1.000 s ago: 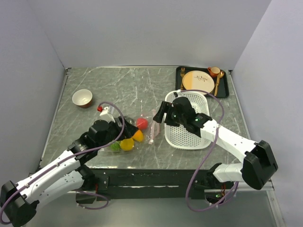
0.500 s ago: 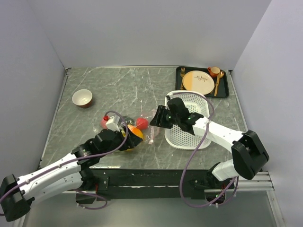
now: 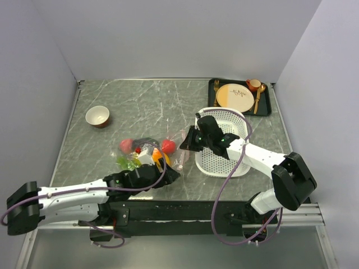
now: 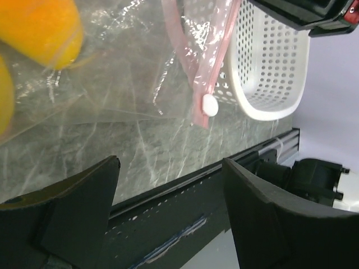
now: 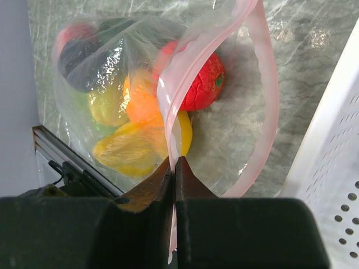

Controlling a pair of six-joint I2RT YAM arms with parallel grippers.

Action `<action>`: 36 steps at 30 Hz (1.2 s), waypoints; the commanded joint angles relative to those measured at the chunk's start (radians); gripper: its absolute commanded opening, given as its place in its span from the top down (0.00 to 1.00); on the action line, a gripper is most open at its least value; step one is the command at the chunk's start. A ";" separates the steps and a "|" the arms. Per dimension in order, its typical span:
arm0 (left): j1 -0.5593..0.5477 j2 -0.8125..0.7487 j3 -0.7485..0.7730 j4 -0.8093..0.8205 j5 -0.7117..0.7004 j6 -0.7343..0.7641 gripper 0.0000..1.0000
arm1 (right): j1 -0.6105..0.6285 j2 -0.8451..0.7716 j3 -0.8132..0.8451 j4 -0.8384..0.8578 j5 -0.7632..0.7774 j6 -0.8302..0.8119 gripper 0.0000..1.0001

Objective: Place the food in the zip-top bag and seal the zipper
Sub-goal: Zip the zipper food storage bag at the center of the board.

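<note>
Right hand [image 5: 174, 168] just clamped on zipper [image 5: 270, 95] beside basket [image 3: 225, 166]; left hand [image 4: 168, 188] open; food [image 5: 199, 84] bagged, sealing next.

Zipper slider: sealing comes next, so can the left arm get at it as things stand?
Probably yes. The slider lies just ahead of the open left tool, with nothing between them. The right tool pinches the zipper farther along, seemingly clear of that path.
</note>
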 commanded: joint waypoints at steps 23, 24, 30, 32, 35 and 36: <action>-0.057 0.031 -0.103 0.242 -0.229 -0.397 0.35 | -0.005 -0.047 0.022 0.015 -0.016 -0.011 0.89; -0.057 0.041 -0.098 0.242 -0.224 -0.398 0.35 | -0.005 -0.048 0.022 0.015 -0.016 -0.011 0.89; -0.060 0.084 -0.126 0.395 -0.237 -0.423 0.32 | -0.004 -0.054 0.022 0.008 -0.019 -0.017 0.89; -0.058 0.096 -0.125 0.394 -0.252 -0.450 0.31 | -0.005 -0.060 0.022 0.000 -0.017 -0.019 0.89; -0.058 0.117 -0.118 0.391 -0.252 -0.478 0.31 | -0.005 -0.068 0.022 -0.005 -0.016 -0.019 0.89; -0.058 0.124 -0.131 0.421 -0.249 -0.498 0.31 | -0.005 -0.070 0.022 -0.003 -0.019 -0.019 0.89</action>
